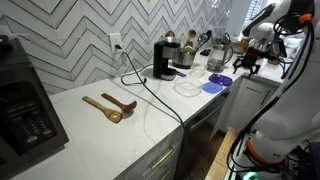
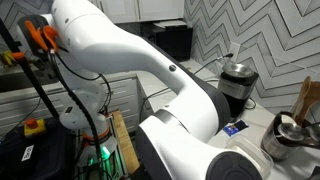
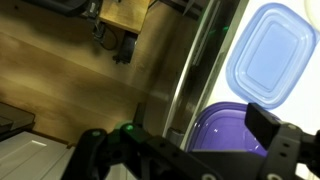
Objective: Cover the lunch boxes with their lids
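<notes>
In the wrist view a blue lid (image 3: 270, 55) lies at the upper right. A purple lid (image 3: 222, 132) lies just below it, near the counter's edge. My gripper (image 3: 185, 145) hangs open beside the purple lid, and nothing sits between its dark fingers (image 3: 285, 140). In an exterior view the gripper (image 1: 247, 63) hovers over the counter's right end, just right of the blue lid (image 1: 222, 79) and the purple lid (image 1: 213, 88). A clear lunch box (image 1: 187, 87) sits left of the lids, uncovered. I can make out only one lunch box for sure.
Two wooden spoons (image 1: 110, 106) lie mid-counter, with a black cable (image 1: 150, 95) trailing from a coffee machine (image 1: 165, 60). A glass coffee pot (image 2: 288, 135) and a steel pot of utensils (image 2: 238, 80) stand at the back. Wooden floor (image 3: 80, 70) lies beyond the counter edge (image 3: 195, 60).
</notes>
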Robot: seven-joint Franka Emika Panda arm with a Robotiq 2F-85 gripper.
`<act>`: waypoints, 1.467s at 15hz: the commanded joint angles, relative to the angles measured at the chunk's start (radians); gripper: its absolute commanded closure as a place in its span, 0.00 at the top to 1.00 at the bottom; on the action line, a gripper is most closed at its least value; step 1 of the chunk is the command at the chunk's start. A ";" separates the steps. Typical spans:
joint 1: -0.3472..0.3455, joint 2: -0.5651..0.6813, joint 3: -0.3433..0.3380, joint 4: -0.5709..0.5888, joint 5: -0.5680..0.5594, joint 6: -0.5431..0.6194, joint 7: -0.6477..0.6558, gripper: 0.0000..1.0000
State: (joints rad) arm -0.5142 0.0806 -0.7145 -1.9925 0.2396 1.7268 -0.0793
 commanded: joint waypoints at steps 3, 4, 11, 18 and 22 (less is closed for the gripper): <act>-0.013 0.020 0.013 0.018 0.007 -0.001 0.000 1.00; -0.013 0.020 0.013 0.020 0.008 -0.001 0.000 1.00; -0.019 0.061 0.039 0.003 0.021 0.037 -0.082 1.00; -0.039 0.092 0.062 -0.035 0.031 0.153 -0.158 1.00; -0.054 0.087 0.078 -0.080 0.073 0.247 -0.214 1.00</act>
State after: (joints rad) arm -0.5352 0.1757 -0.6622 -2.0278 0.2592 1.9001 -0.2320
